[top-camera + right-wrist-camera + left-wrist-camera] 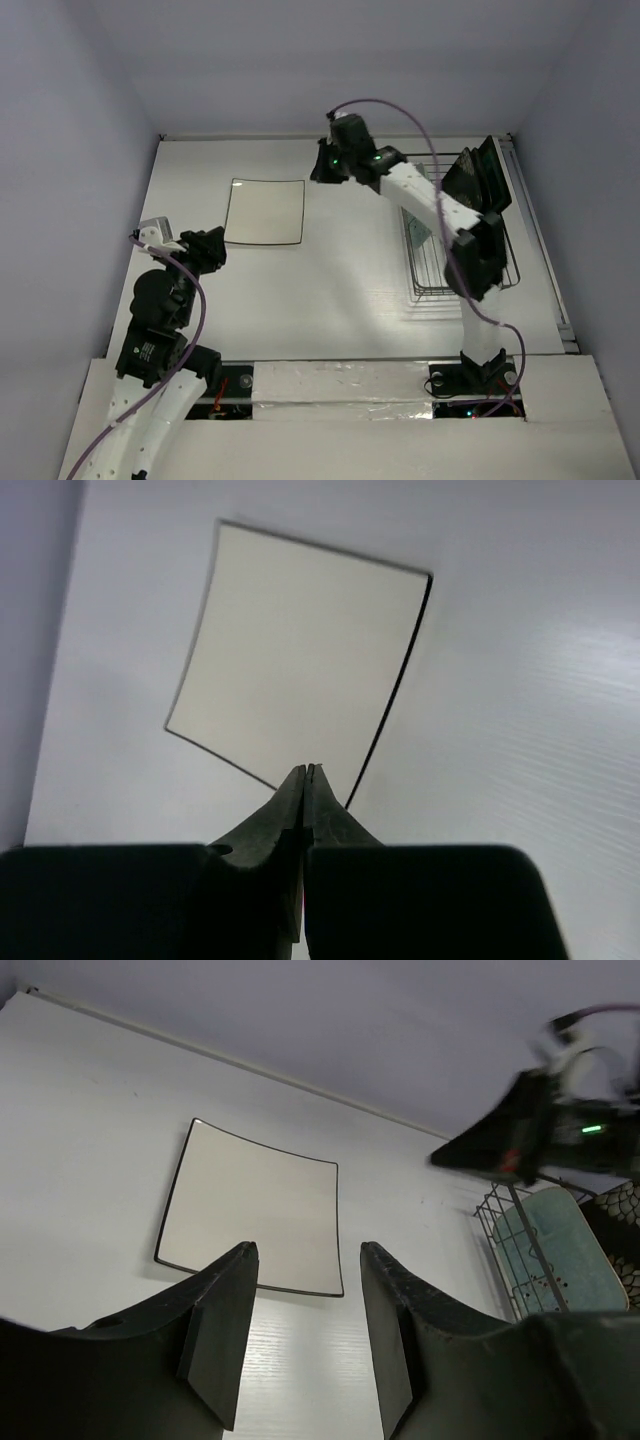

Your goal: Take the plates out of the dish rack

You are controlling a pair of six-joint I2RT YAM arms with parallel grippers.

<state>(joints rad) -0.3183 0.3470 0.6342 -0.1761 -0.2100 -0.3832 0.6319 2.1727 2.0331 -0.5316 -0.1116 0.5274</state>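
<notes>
Here, a smooth white square plate (pixel 266 211) lies flat on the table (pixel 330 290).

The white table (pixel 340 290) carries two things, set well apart from each other. A white square plate (pixel 265 211) with a thin dark edge lies flat on the bare surface, left of centre and in the far half. The dish rack (pixel 425 272), a dark wire basket, stands along the right side, running from the far edge toward the middle.
</notes>
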